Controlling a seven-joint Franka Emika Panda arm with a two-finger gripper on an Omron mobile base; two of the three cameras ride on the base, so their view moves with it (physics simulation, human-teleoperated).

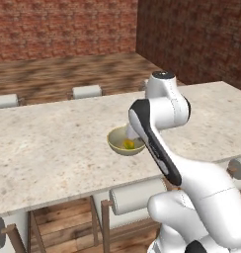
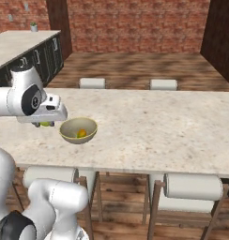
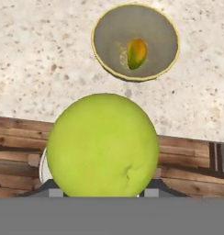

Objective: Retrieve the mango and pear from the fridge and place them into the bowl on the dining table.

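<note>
No legible text or labels anywhere

Red brick back wall (image 2: 135, 23), darker brick wall (image 1: 191, 37) at the right, brown wood plank floor (image 2: 135, 68), white cushioned stools (image 2: 163, 84) along the far side, rolled white stool cushions (image 2: 191, 186) nearer, dark cabinets with pale counter (image 2: 18, 44) at left
</note>
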